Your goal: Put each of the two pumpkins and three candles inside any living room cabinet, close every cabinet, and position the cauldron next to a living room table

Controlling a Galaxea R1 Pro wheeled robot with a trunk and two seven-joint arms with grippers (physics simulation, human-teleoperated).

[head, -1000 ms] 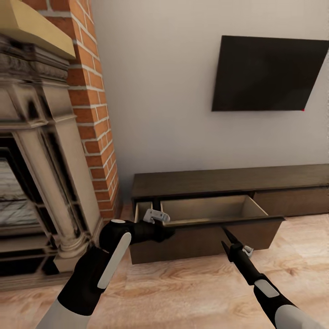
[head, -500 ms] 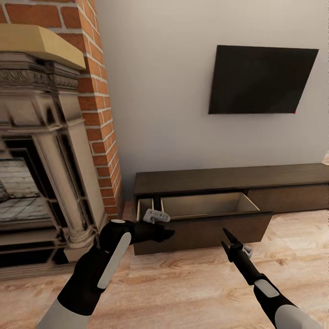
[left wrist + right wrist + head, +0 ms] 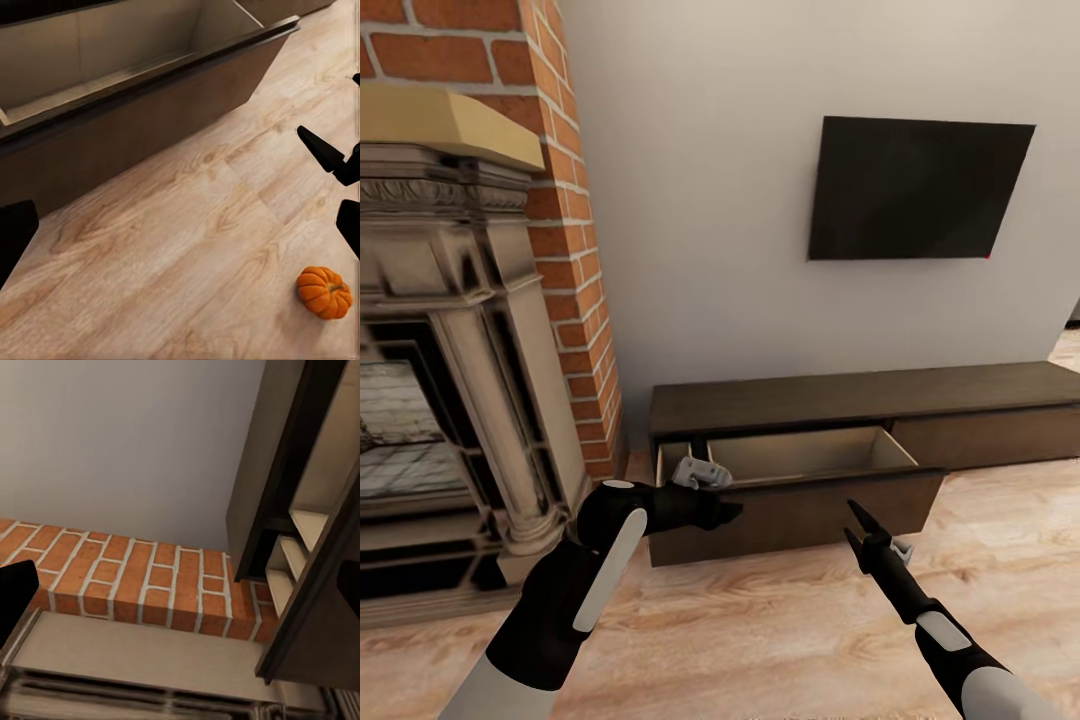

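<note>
The long dark-brown cabinet [image 3: 860, 398] stands against the wall, and its left drawer [image 3: 800, 470] is pulled out and looks empty. One orange pumpkin [image 3: 324, 292] lies on the wood floor in the left wrist view, in front of that drawer [image 3: 142, 82]. My left gripper [image 3: 732, 512] hovers low before the drawer's left end, open and empty; its fingers [image 3: 15, 234] stand wide apart. My right gripper [image 3: 852, 522] hangs open over the floor, just in front of the drawer's right part. The candles, cauldron and table are out of view.
A brick chimney with a stone fireplace [image 3: 450, 330] fills the left side. A black TV [image 3: 915, 188] hangs on the wall above the cabinet. Bare wood floor [image 3: 760, 620] stretches in front of the cabinet. The cabinet's right front [image 3: 985, 437] is shut.
The whole picture has shifted: the cabinet, TV and fireplace sit further left and look slightly smaller, so the camera has moved. Both arms keep the same pose, grippers unchanged.
</note>
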